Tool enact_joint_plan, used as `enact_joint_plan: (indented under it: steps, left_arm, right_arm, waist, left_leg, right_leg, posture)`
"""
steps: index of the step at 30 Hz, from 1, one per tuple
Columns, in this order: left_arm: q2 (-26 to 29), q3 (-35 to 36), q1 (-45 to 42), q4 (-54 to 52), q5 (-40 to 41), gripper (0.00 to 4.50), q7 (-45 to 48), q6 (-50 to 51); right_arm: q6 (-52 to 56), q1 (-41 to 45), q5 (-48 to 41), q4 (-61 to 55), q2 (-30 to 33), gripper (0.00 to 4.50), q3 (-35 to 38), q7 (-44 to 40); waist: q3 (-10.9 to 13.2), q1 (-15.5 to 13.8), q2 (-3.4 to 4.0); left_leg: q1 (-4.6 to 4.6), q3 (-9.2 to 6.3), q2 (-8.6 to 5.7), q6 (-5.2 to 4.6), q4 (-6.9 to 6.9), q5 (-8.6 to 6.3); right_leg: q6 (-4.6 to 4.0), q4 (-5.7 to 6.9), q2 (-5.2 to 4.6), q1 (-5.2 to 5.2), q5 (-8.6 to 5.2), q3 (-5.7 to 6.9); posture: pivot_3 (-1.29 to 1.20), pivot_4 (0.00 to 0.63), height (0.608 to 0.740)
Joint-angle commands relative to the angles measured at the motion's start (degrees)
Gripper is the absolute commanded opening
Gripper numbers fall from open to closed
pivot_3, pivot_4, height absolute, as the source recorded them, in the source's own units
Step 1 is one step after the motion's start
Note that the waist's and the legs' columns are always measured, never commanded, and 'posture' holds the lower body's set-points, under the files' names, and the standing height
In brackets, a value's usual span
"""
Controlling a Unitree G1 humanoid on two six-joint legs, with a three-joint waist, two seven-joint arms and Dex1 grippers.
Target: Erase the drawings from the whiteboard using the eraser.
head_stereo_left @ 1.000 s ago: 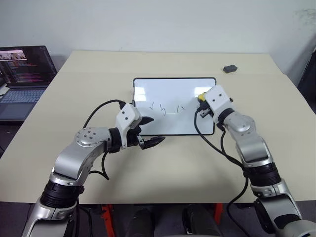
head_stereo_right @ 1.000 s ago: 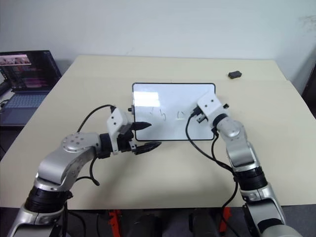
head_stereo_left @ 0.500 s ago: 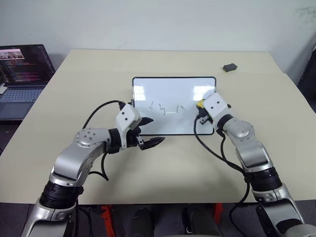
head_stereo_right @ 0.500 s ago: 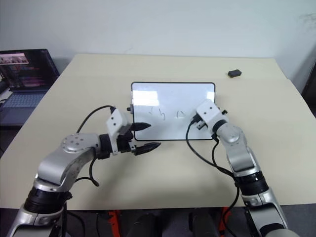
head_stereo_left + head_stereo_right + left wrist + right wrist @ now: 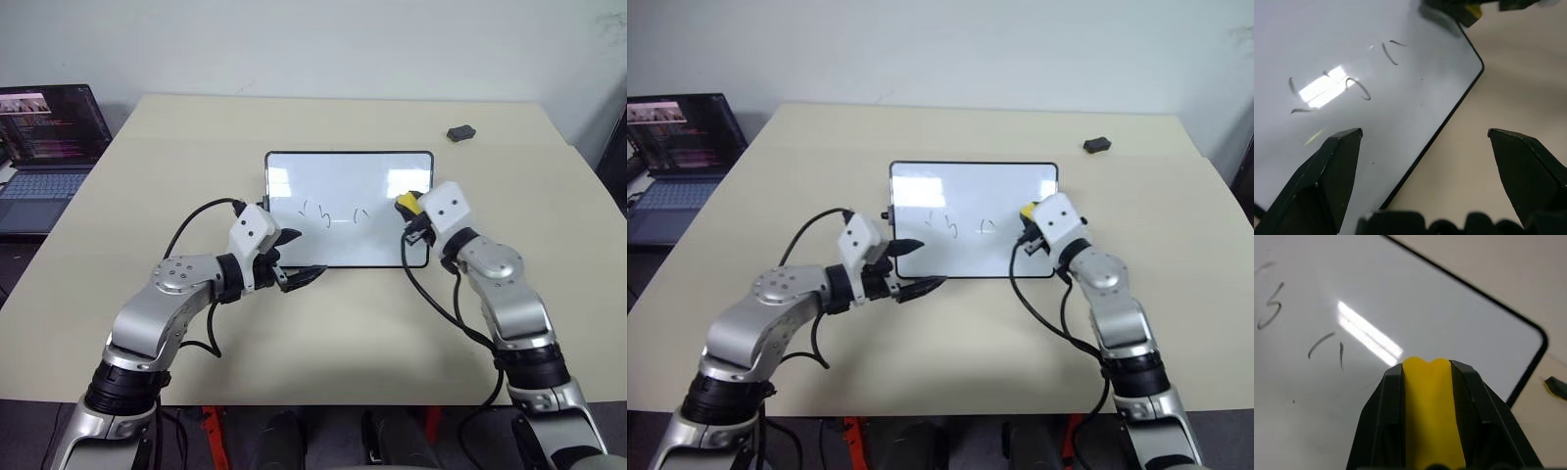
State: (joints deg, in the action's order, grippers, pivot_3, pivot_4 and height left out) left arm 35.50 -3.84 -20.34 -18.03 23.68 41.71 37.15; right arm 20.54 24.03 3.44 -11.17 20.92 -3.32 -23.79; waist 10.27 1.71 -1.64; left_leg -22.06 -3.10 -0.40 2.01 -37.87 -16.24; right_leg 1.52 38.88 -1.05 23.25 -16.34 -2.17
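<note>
Right gripper (image 5: 408, 208) clamps eraser (image 5: 1431, 416) over whiteboard (image 5: 348, 174) right side, beside drawings (image 5: 333, 214).

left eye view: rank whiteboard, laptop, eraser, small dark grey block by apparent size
1. whiteboard
2. laptop, cut off by the frame edge
3. eraser and small dark grey block: look alike in size; eraser partly hidden in the right hand, so unranked

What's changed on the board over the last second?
The right hand, shut on the eraser, has drawn back toward the whiteboard's right edge, away from the drawings. The drawings are unerased, and the left hand stays open at the near left corner.
</note>
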Motion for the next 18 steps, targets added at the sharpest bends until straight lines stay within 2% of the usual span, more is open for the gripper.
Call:
enact_joint_plan:
  steps: [1, 7, 11, 18]
  left_arm:
    - [-0.3, 2.6, 1.7, -3.1, 0.3, 4.50, -1.5, -0.6]
    - [-2.2, 5.6, 5.0, -5.8, 0.8, 4.50, -5.4, -0.5]
    - [-2.7, 6.4, 6.0, -6.7, -0.5, 4.50, -7.8, -1.5]
    - [-2.7, 7.0, 6.9, -7.2, -1.4, 4.50, -9.7, -1.8]
  right_arm:
    - [-1.0, -4.5, -3.3, -7.4, 0.7, 0.98, 2.7, -1.3]
    - [-3.7, -14.7, -7.3, -13.6, -0.4, 0.98, 1.6, -3.7]
    - [-4.8, -17.3, -9.5, -14.2, -0.5, 0.98, 0.8, -5.6]
    - [-10.7, -18.5, -7.0, -11.2, 2.3, 0.98, -1.6, -7.4]
  waist:
    - [0.0, 0.0, 0.00]
    - [0.0, 0.0, 0.00]
    - [0.0, 0.1, 0.00]
    - [0.0, 0.0, 0.00]
  left_leg:
    - [-0.03, 0.00, 0.00, 0.00, 0.00, 0.00]
    - [0.08, 0.00, 0.00, -0.01, -0.06, 0.00]
    - [0.19, 0.02, 0.00, 0.00, -0.07, 0.00]
    - [0.17, 0.02, -0.01, 0.00, -0.07, 0.01]
  right_leg:
    - [0.00, -0.03, -0.01, 0.01, 0.00, 0.00]
    - [0.00, 0.11, -0.02, -0.04, 0.00, -0.01]
    - [-0.01, 0.17, 0.01, -0.10, 0.02, -0.02]
    - [-0.01, 0.13, 0.00, -0.11, 0.02, -0.01]
  posture:
    - [0.00, 0.150, 0.740]
    - [0.00, 0.150, 0.740]
    - [0.00, 0.150, 0.740]
    - [0.00, 0.150, 0.740]
